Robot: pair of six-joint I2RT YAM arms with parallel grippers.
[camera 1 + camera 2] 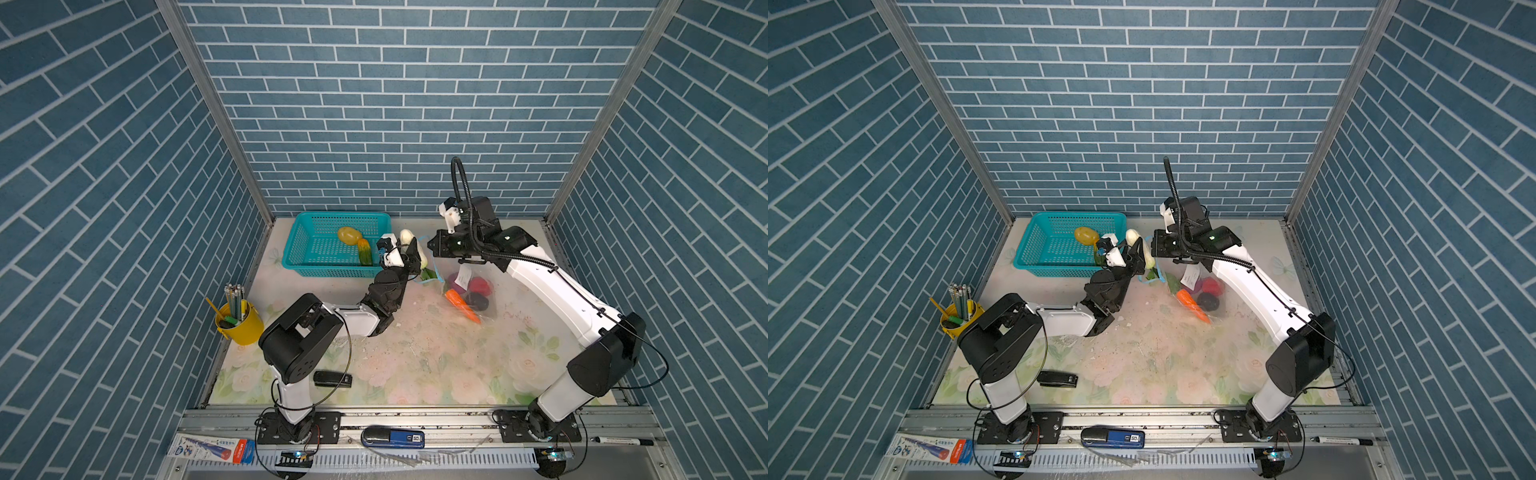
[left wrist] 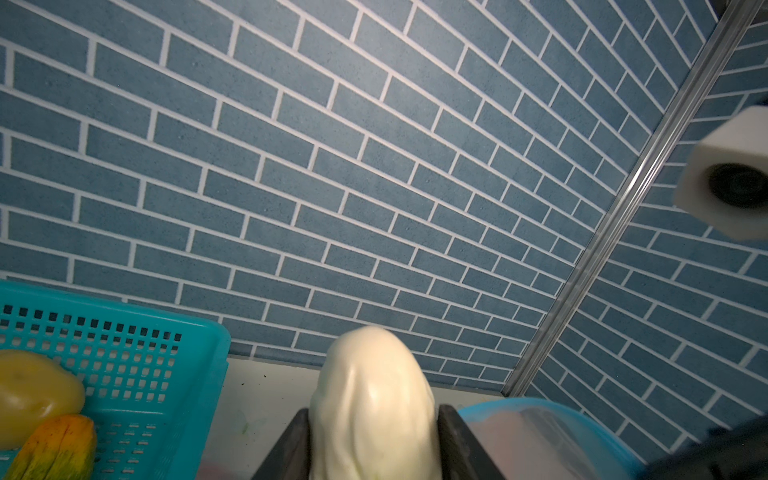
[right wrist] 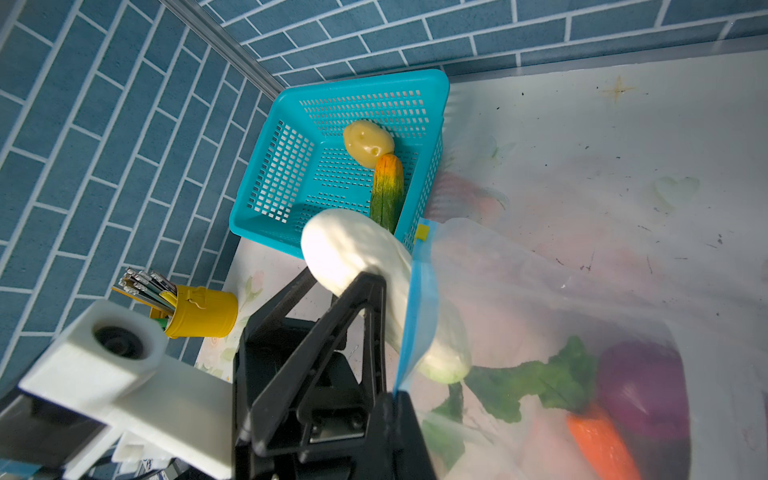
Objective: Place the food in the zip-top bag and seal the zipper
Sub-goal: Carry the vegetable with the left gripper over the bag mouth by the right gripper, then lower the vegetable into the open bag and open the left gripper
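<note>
Now left hand (image 3: pixel 345 286) clamps white radish (image 3: pixel 345 245) mid-body, half inside bag (image 3: pixel 540 270); looks glossy, likely slippery. Right hand (image 1: pixel 432 246) pinches zipper (image 3: pixel 422 299): firmer hold than limp plastic.

The left arm (image 1: pixel 353 320) and right arm (image 1: pixel 552 286) are white shells between bulky black joints, bolted to black base plates (image 1: pixel 328 428) trailing thin black wires. A ribbed black hose (image 1: pixel 1174 187) runs along the right one. Each wrist carries a boxy white camera (image 3: pixel 108 353), and the left gripper (image 2: pixel 374 419) has dark wedge fingers (image 2: pixel 291 444).
</note>
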